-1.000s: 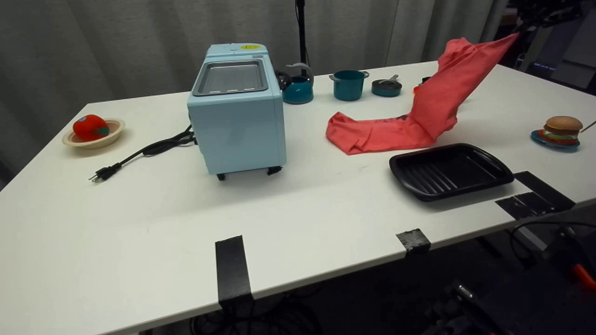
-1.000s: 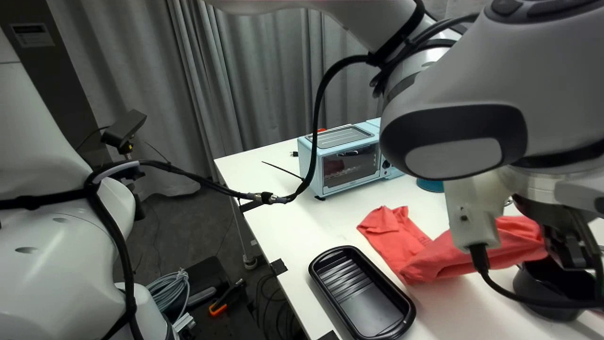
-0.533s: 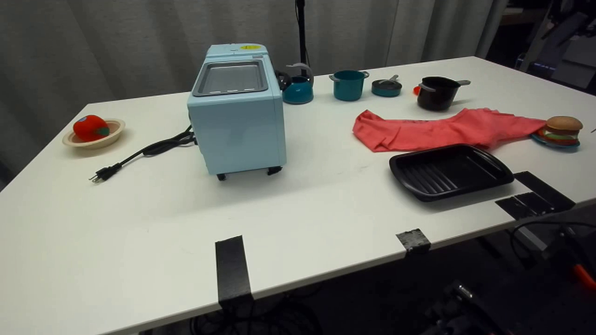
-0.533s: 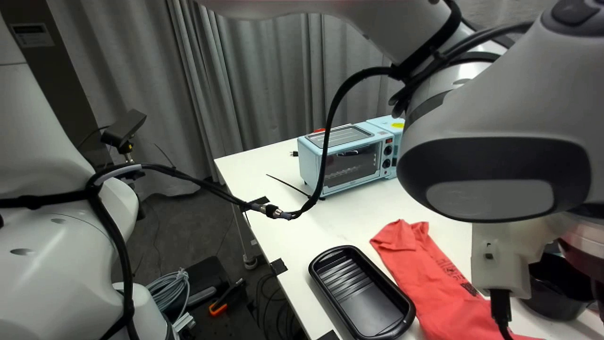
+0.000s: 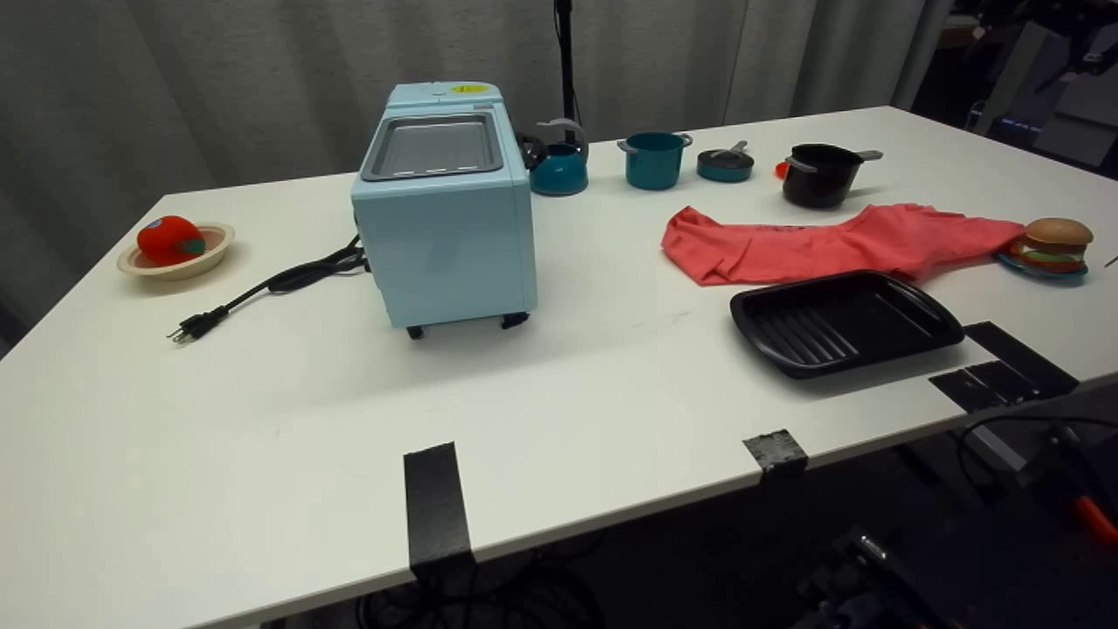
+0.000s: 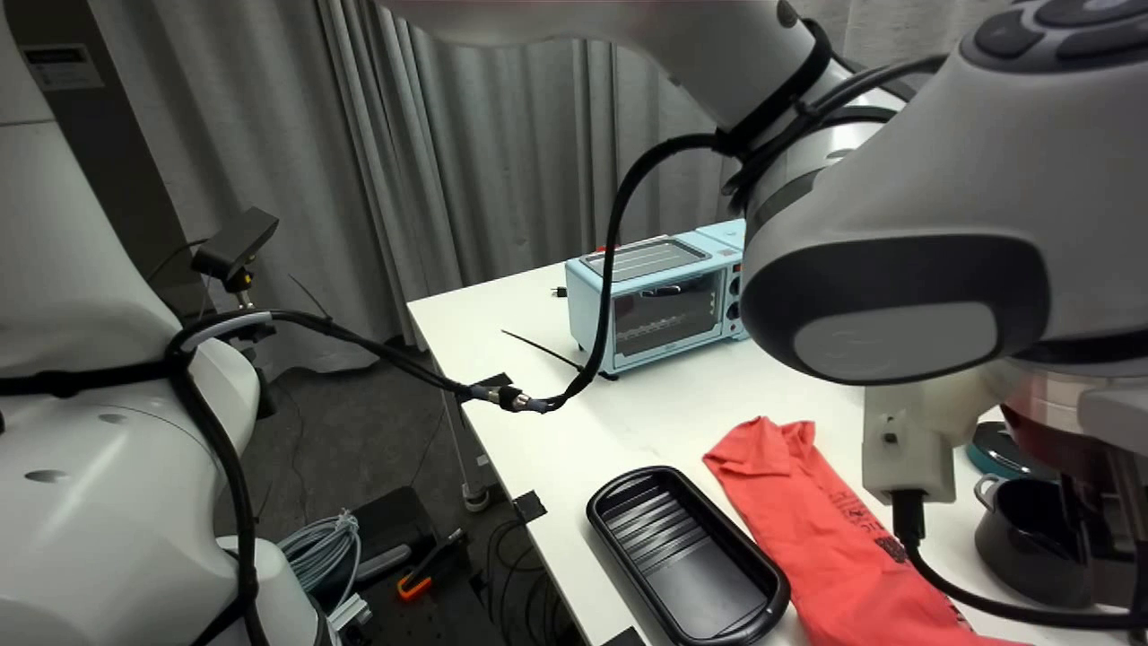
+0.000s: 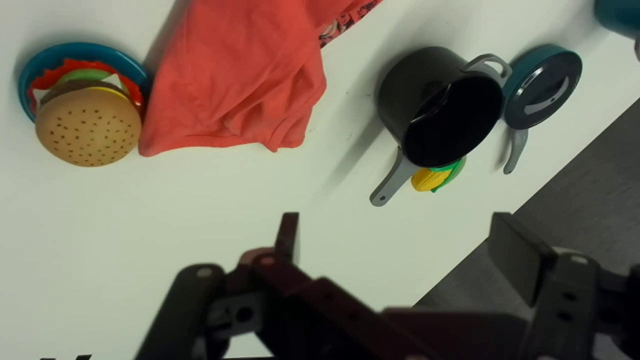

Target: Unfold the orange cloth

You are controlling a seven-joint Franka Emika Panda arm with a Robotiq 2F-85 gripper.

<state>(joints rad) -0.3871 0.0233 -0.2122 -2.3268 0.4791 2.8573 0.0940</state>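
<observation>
The orange cloth lies on the white table in a long, rumpled strip, its layers still bunched at one end. In an exterior view the cloth shows dark print along one edge, and part of it falls outside the picture. At the top of the wrist view the cloth has a corner right beside the toy burger. My gripper stands open above the table, its fingers wide apart with only bare table and floor beyond them. It is clear of the cloth.
A black pot with toy corn behind it stands near the cloth. The toy burger sits at the cloth's end. In front is a black tray. A blue toaster oven and a teal pot stand farther off.
A second ago my gripper held one end of the cloth up. That end now lies on the table by the burger, the gripper has opened, and the black pot is uncovered.
</observation>
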